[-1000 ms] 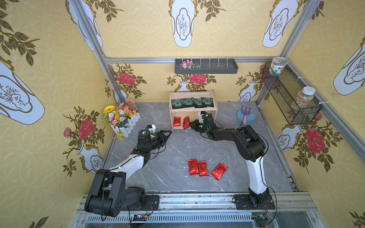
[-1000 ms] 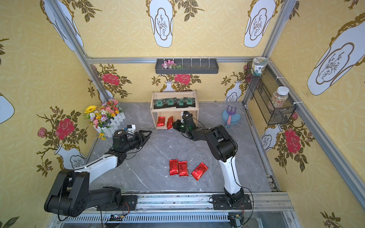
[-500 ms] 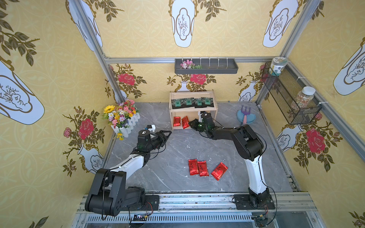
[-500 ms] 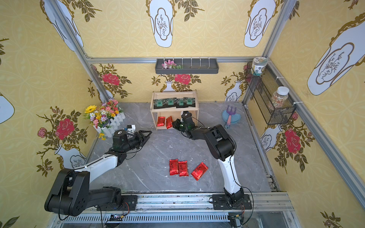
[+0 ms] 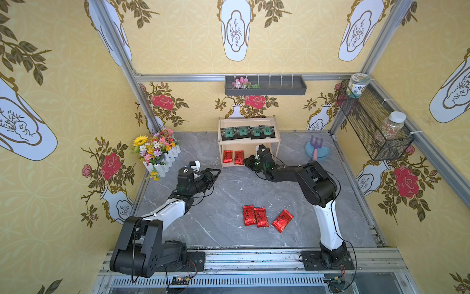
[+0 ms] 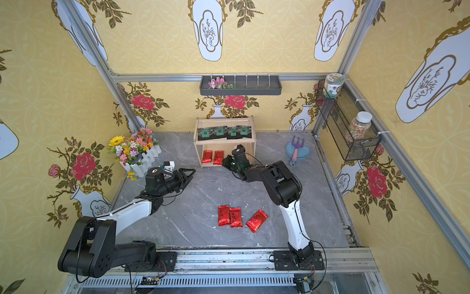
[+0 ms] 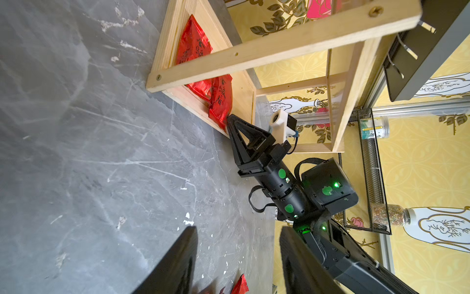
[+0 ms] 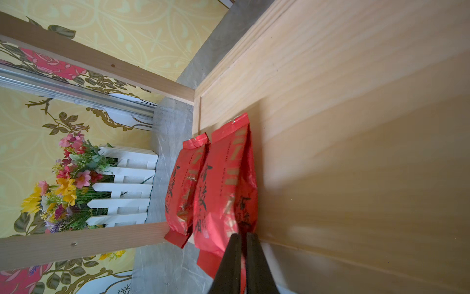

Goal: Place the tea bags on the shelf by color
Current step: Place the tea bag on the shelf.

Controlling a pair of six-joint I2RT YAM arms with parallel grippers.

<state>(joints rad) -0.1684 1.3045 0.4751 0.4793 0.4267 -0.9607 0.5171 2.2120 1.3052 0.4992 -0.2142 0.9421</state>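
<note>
- While the right gripper (image 5: 246, 161) reaches low across the table (image 5: 223, 201) to the front of the shelf (image 5: 250, 149), its jaws stand almost together, with only a thin slit between them in the right wrist view.
- Its tips sit at the near end of one red tea bag (image 8: 218, 193) on the lower tier. They overlap that end, which reaches the front rim. Whether they pinch the foil or merely touch it I cannot tell.
- A neighbouring red packet (image 8: 183, 188) lies just beside the first with their long edges meeting. It is on the side toward the flower planter (image 5: 162, 163).
- Four black tea bags (image 5: 248, 132) lie in a row on the upper tier, above and behind the right gripper and apart from it.
- Three loose red tea bags (image 5: 261, 217) lie flat on the table toward its front edge, well apart from both grippers. Two are side by side and touching; the third is tilted just beside them.
- The left gripper (image 5: 215, 175) hangs above the table between the flower planter and the shelf. Its fingers (image 7: 178, 259) are spread with nothing between them, and it points toward the lower tier without touching it.
</note>
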